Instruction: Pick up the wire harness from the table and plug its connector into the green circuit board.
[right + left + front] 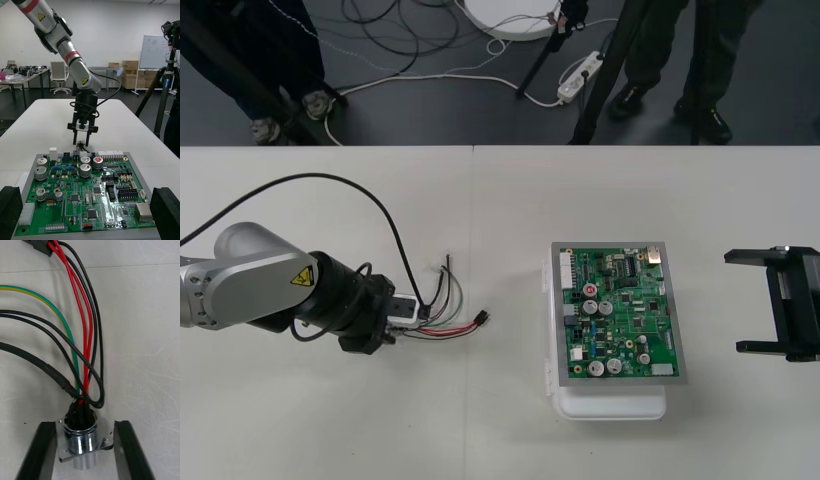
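The wire harness (442,322) lies on the table left of the green circuit board (617,313), which sits on a white base (610,404). Its red and black wires (80,333) run from the round metal socket (83,444) to the small black plug (481,319), which points toward the board. My left gripper (402,322) is low over the table, closing on the socket's flange, with one finger (39,450) on each side. My right gripper (758,302) waits open, right of the board. In the right wrist view, the left gripper (81,129) stands beyond the board (90,187).
The harness wires loop out toward the table's far side (448,275). A black cable (370,205) arcs over the left arm. Bare table lies between plug and board.
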